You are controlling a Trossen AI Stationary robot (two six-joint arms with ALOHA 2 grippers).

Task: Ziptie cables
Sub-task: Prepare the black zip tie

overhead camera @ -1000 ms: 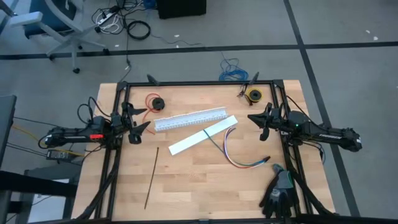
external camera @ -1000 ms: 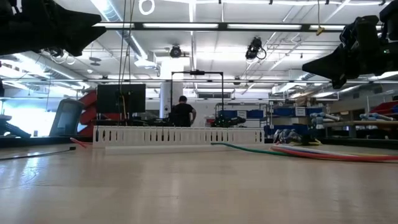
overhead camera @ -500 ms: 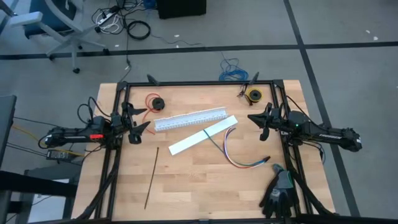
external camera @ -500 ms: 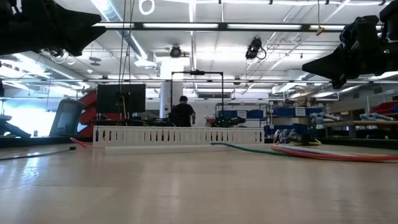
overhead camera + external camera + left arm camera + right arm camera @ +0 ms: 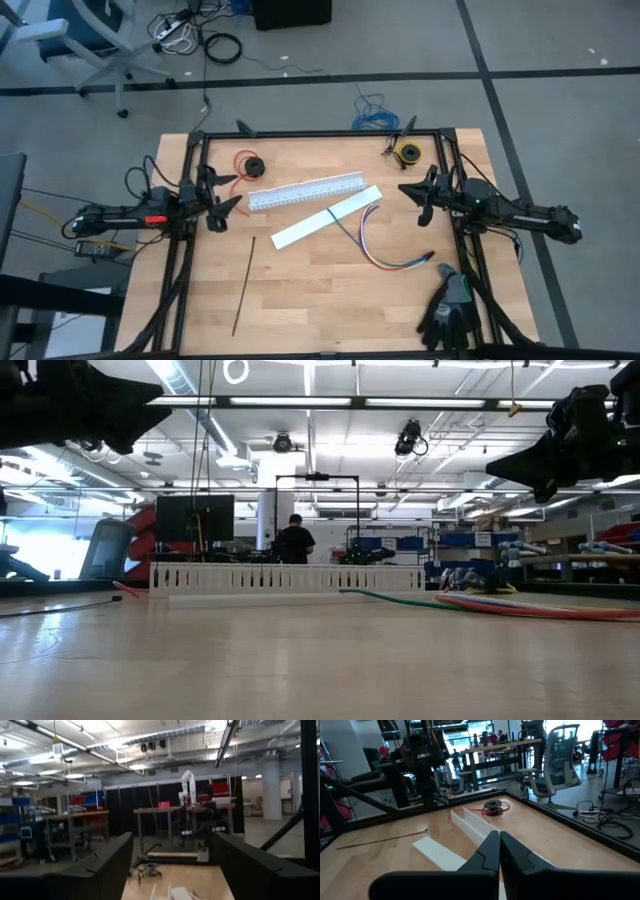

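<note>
Nothing has moved since the earlier frames: from above, the left tool hangs open and empty at the tabletop edge, the right tool shut and empty opposite. Level view shows the cables flat; the right wrist view shows the ziptie untouched, so picking it up likely comes first

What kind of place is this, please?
Probably a robotics lab in an industrial hall: a wooden table in a black metal frame, rows of workbenches behind, and a white robot arm farther off.
</note>
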